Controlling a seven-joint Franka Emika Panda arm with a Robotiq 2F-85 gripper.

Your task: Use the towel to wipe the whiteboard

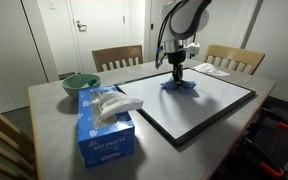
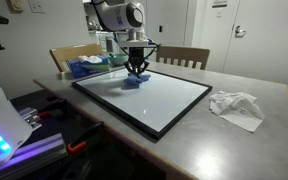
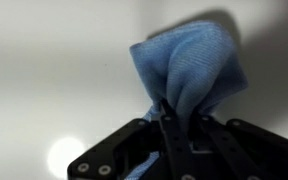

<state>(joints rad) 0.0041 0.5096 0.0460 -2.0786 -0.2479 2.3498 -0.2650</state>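
A blue towel (image 1: 180, 86) lies bunched on the whiteboard (image 1: 219, 105), near its far edge. It also shows in an exterior view (image 2: 134, 81) on the whiteboard (image 2: 174, 100). My gripper (image 1: 177, 70) points straight down and is shut on the towel, pressing it onto the board; it also shows in an exterior view (image 2: 136, 68). In the wrist view the towel (image 3: 189, 65) bulges out ahead of the shut fingers (image 3: 177, 118) against the white surface.
A blue tissue box (image 1: 104, 128) and a green bowl (image 1: 80, 84) stand on the table beside the board. A crumpled white cloth (image 2: 236, 106) lies off the board's other end. Wooden chairs (image 1: 117, 58) stand behind the table.
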